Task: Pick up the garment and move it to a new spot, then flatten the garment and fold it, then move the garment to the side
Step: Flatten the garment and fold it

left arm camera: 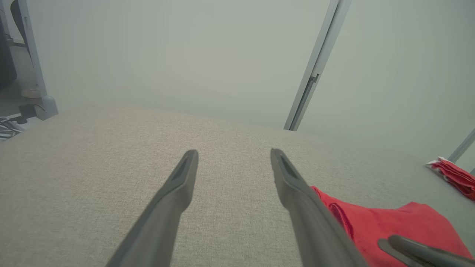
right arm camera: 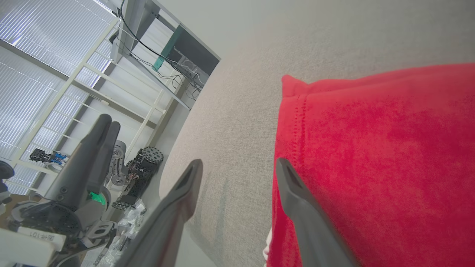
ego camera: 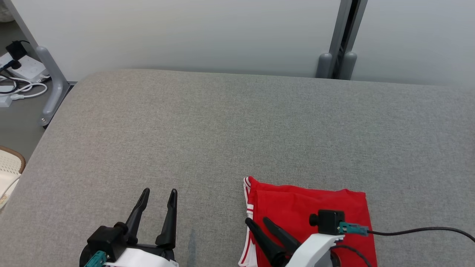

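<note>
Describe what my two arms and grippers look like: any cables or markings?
The left gripper and right gripper each have two long, dark, tapering fingers on a black base. The right arm has a white forearm shell, a black camera box, a teal connector and a black cable. The left wrist has a teal plug and a white printed label.

The red garment (ego camera: 326, 207) runs off the bottom edge of the head view, its near part hidden under the right gripper (ego camera: 256, 220). In the left wrist view a small red and white bundle (left arm camera: 454, 176) is cut by the right edge; whether it belongs to the garment cannot be told
</note>
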Controlling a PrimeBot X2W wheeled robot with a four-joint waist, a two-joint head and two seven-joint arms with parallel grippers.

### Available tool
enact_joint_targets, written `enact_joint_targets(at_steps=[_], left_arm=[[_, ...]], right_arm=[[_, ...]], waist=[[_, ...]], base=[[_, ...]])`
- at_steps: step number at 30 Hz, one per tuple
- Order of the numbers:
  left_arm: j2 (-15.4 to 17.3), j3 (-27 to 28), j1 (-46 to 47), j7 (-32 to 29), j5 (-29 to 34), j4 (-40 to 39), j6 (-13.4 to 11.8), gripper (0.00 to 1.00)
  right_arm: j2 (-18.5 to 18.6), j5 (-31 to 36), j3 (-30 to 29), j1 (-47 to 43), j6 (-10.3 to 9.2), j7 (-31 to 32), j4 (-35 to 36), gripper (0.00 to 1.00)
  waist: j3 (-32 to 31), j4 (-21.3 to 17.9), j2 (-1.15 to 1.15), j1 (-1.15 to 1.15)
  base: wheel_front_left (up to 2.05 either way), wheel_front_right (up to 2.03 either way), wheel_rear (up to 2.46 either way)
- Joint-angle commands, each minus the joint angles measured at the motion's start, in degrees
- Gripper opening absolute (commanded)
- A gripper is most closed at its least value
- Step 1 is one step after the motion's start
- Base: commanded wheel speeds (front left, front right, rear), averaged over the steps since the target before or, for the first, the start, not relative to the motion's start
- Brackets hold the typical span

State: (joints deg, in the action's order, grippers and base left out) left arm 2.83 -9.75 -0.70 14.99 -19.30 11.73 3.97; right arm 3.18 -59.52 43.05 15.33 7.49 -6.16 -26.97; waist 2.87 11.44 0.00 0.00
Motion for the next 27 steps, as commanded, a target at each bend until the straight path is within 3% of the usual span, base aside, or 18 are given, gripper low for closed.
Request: enact_joint_targets(at_steps=[1,5,11,16,22,27], left_arm=[[0.19,0.30,0.64,0.20,0.15,0.08,0.05,1.00],[0.20,0.56,0.47,0.20,0.44,0.29,0.15,1.00],[0.19,1.26,-0.07,0.20,0.88,-0.04,0.23,1.00],[0.20,1.81,-0.31,0.20,0.83,-1.04,0.19,1.00],[0.21,2.38,-0.90,0.19,0.60,-2.33,-0.18,1.00],[0.20,2.96,-0.73,0.19,0.31,-3.10,-0.39,1.00]], right_arm=[[-0.02,-0.97,0.60,0.60,-0.01,-0.24,0.61,1.00],[0.05,-3.76,2.77,1.64,-0.01,-0.72,2.90,1.00],[3.64,-0.80,2.46,4.39,-0.01,-4.63,3.53,1.00],[9.60,7.83,-0.25,6.36,-0.01,-7.71,3.60,1.00],[15.46,20.98,-8.29,4.61,-0.01,-9.11,6.56,1.00],[17.43,30.98,-16.06,0.54,-0.01,-9.06,10.81,1.00]], waist=[[-0.05,-0.10,0.00,0.00],[-0.47,-0.72,0.00,0.00],[-1.53,-2.79,0.00,0.00],[-2.27,-4.96,0.00,0.00],[-2.97,-7.56,0.00,0.00],[-2.59,-8.68,0.00,0.00]], base=[[0.00,0.00,0.00],[0.00,0.00,0.00],[0.00,0.00,0.00],[0.00,0.00,0.00],[0.00,0.00,0.00],[0.00,0.00,0.00]])
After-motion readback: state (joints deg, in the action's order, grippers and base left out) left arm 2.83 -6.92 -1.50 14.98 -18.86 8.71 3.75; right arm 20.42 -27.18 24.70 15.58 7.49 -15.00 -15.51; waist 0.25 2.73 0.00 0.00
